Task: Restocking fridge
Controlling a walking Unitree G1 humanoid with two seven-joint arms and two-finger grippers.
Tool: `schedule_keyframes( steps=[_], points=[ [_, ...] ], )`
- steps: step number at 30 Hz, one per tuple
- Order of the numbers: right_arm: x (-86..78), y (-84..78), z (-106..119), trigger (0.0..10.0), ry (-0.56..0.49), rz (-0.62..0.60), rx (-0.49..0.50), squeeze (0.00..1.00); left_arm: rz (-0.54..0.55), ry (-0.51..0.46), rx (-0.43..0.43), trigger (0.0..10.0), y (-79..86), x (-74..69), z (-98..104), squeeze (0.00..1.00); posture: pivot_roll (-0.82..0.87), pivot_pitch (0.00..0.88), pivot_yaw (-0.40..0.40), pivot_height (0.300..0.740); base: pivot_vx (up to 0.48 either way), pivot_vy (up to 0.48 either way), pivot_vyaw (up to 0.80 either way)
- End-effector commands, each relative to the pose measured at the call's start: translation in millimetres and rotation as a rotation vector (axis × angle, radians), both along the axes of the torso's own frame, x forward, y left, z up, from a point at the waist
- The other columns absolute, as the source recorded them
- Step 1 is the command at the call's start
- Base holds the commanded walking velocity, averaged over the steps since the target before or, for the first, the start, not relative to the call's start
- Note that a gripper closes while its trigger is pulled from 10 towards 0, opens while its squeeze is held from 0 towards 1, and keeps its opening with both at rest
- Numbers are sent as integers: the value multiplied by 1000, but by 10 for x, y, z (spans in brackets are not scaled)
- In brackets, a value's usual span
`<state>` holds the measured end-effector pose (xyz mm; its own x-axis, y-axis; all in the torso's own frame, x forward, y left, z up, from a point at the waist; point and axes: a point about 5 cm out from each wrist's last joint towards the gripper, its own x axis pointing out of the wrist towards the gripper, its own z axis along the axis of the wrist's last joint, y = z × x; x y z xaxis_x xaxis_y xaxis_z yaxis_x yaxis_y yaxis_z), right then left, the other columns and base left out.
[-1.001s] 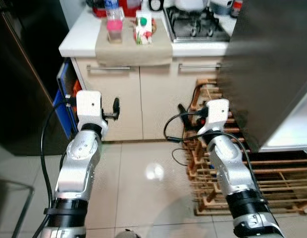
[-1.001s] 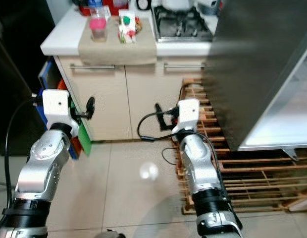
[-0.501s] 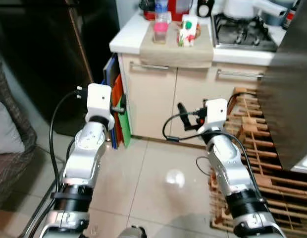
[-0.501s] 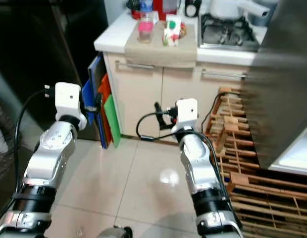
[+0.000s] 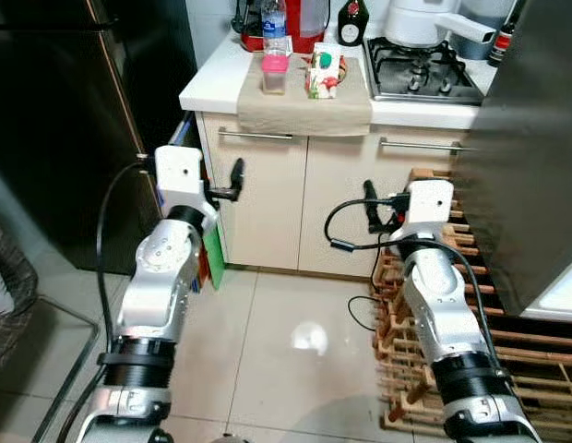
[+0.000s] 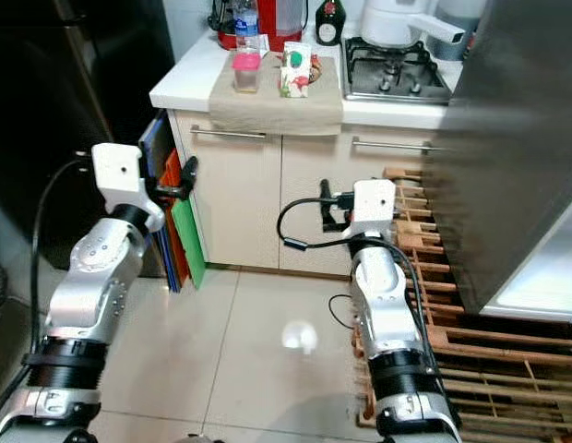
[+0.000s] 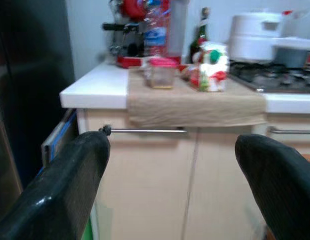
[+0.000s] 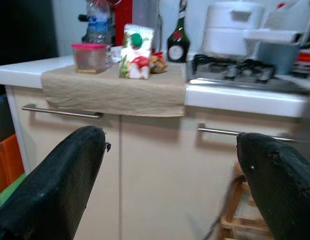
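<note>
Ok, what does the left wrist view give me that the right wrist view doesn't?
Left wrist view: the dark tall unit and a blue board beside the cabinet. Right wrist view: the wooden rack and an orange board. Both: the beige cloth, pink-lidded jar, green-capped packet and a cabinet handle.

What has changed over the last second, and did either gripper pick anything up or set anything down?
Only the camera view swung, left and then partway back, as the robot turned; the things on the counter did not move. The left gripper and right gripper stay open and empty, raised before the cabinet. The pink-lidded jar and carton remain on the cloth.
</note>
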<state>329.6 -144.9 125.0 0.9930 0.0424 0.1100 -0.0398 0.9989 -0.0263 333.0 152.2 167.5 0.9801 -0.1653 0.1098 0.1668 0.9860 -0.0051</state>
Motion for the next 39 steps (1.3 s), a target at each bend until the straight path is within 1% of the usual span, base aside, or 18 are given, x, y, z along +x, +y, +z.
schedule_keyframes(
  steps=[1,7,11,13,15,39],
  points=[
    [21,28,34,10000,-7,8,-16,67,-8,-13,-5,10000,1,6,29,0,11,0,25,740,442,0,0],
    [11,46,24,10000,-9,19,-14,75,3,-22,14,10000,28,20,49,0,13,0,27,740,444,0,0],
    [6,47,6,10000,5,19,-17,75,-2,-21,10,10000,14,15,45,0,12,0,28,740,442,0,0],
    [6,49,2,10000,8,19,-16,78,-4,-21,10,10000,9,14,43,0,12,0,28,740,442,0,-800],
    [5,40,10,10000,-2,11,1,82,-7,-22,9,10000,6,16,45,0,10,0,28,740,442,0,0],
    [-3,58,24,10000,-16,22,-11,78,4,-46,1,10000,17,32,105,0,8,0,31,740,443,0,0]
  ],
)
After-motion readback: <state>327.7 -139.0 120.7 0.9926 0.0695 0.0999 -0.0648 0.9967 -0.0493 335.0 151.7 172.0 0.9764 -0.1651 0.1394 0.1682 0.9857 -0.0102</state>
